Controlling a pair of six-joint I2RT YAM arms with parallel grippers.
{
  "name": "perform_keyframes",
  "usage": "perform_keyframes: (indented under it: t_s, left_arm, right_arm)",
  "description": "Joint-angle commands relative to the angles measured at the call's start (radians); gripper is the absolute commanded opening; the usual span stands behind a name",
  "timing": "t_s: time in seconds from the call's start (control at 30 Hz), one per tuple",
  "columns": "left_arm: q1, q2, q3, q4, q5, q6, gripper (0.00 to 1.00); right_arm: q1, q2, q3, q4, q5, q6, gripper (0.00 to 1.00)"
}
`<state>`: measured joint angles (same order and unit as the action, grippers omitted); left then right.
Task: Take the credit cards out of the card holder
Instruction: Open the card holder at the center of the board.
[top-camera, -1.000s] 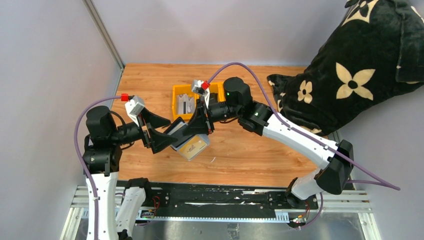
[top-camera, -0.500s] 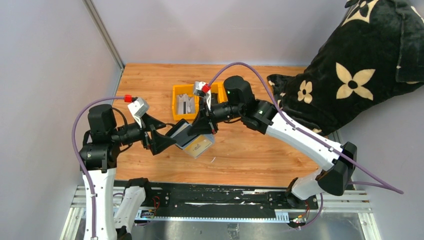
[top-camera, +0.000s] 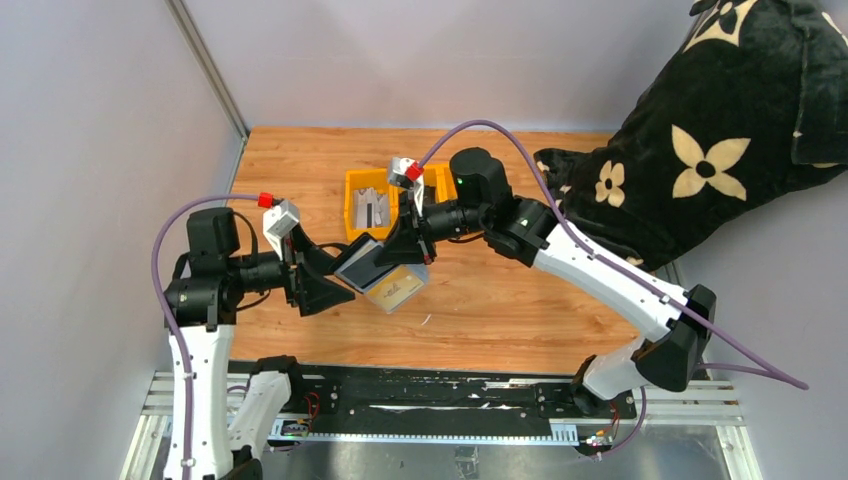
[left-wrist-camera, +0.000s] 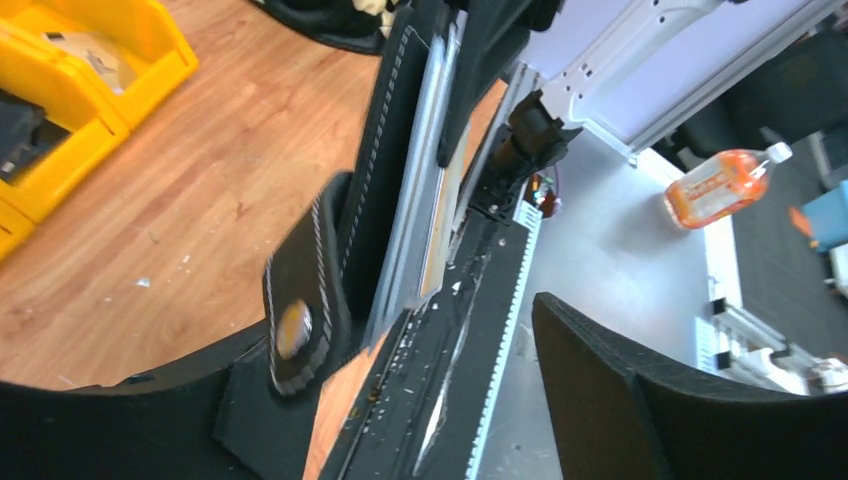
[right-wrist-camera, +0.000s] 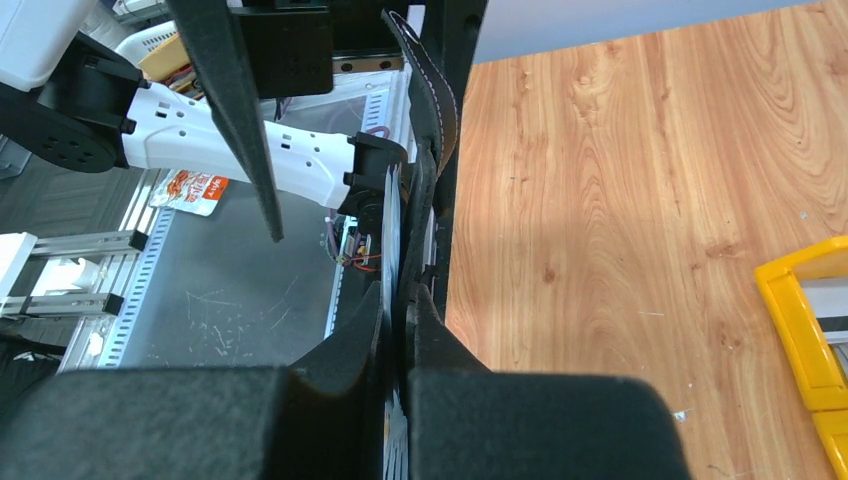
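A: Any sign of the card holder (top-camera: 362, 262)?

B: Up off the bench (top-camera: 500, 310), a little toward 9 o'clock of its middle and at 6 o'clock from the yellow tray (top-camera: 352, 195). Gripped from the 1 o'clock side by the right pincer (top-camera: 400, 258)

A: Closed on it?

B: Yes. In the right wrist view, clamped edge-on between both fingers (right-wrist-camera: 330, 400), with no gap beyond the holder's own thickness

A: And the credit cards (top-camera: 400, 290)?

B: Inside the holder, poking out past its 5 o'clock edge. Tan-gold on the outer face, plain to see from above. In the left wrist view, packed flat against a silvery grey card (left-wrist-camera: 415, 220), all within the black stitched cover

A: What about the left pincer (top-camera: 345, 270)?

B: Spread wide at 9 o'clock of the holder, straddling its near end and gripping nothing. Cannot tell whether touching the strap tab (left-wrist-camera: 295, 330), which hangs close by the lower finger (left-wrist-camera: 120, 430)

A: Anything else worth noting?

B: Grey pieces in one compartment of the tray, too small to name. At 2 o'clock, past the bench edge, a black cushion (top-camera: 700, 150) with pale flower shapes. Also, in the left wrist view, an orange bottle (left-wrist-camera: 725, 185) standing upright on the grey floor beyond the bench
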<state>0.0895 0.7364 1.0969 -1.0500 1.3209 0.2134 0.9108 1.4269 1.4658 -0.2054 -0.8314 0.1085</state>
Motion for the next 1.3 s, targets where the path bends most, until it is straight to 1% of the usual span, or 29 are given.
perform_keyframes:
  t_s: [0.0,0.1,0.17,0.23,0.37,0.4,0.43,0.47,0.5,0.53,0.63,0.67,0.73,0.9,1.1,1.17,1.27]
  left_arm:
    - [-0.002,0.058,-0.008,-0.018,0.050,0.021,0.74]
    - [-0.002,0.080,-0.004,-0.019,0.035,0.027,0.66]
    - [-0.002,0.093,-0.003,-0.020,0.030,0.025,0.57]
    - [-0.002,0.098,-0.006,-0.018,0.027,0.025,0.44]
    - [-0.002,0.084,-0.006,-0.016,-0.002,0.038,0.11]
    - [-0.002,0.080,-0.003,-0.016,-0.004,0.042,0.05]
    - [-0.002,0.078,0.001,-0.016,-0.002,0.043,0.00]
    - [-0.002,0.077,0.006,-0.016,0.004,0.043,0.00]
    - [-0.002,0.077,0.013,-0.016,0.017,0.042,0.00]
    - [-0.002,0.078,0.018,-0.017,0.024,0.040,0.00]
    - [-0.002,0.090,0.043,-0.018,0.063,0.016,0.00]
    - [-0.002,0.097,0.048,-0.018,0.079,-0.001,0.00]
    - [-0.002,0.106,0.051,-0.018,0.116,-0.024,0.00]
    - [-0.002,0.104,0.065,-0.018,0.166,-0.053,0.00]
    - [-0.002,0.098,0.093,-0.018,0.191,-0.076,0.00]
    - [-0.002,0.099,0.100,-0.018,0.198,-0.083,0.00]
    - [-0.001,0.101,0.108,-0.018,0.191,-0.083,0.00]
  right_arm:
    - [0.033,0.035,0.068,0.060,-0.023,0.033,0.00]
    - [0.053,0.065,0.084,0.084,-0.015,0.051,0.00]
    - [0.066,0.090,0.106,0.085,-0.013,0.058,0.00]
    - [0.073,0.113,0.125,0.094,-0.021,0.075,0.00]
    - [0.074,0.124,0.128,0.133,-0.028,0.112,0.00]
    - [0.074,0.122,0.123,0.142,-0.032,0.120,0.02]
    - [0.072,0.114,0.113,0.169,-0.043,0.138,0.07]
    - [0.070,0.107,0.096,0.190,-0.057,0.154,0.20]
    - [0.066,0.099,0.066,0.230,-0.083,0.176,0.38]
    - [0.062,0.090,0.048,0.269,-0.101,0.198,0.43]
    - [0.041,0.059,-0.068,0.395,-0.172,0.282,0.68]
    - [0.032,0.046,-0.112,0.441,-0.186,0.304,0.70]
    - [0.012,0.017,-0.182,0.503,-0.187,0.332,0.72]
    - [-0.018,-0.014,-0.290,0.549,-0.188,0.347,0.73]
    - [-0.037,-0.012,-0.327,0.579,-0.197,0.350,0.71]
    - [-0.041,-0.002,-0.338,0.614,-0.207,0.372,0.65]
    - [-0.044,0.015,-0.354,0.702,-0.244,0.453,0.51]
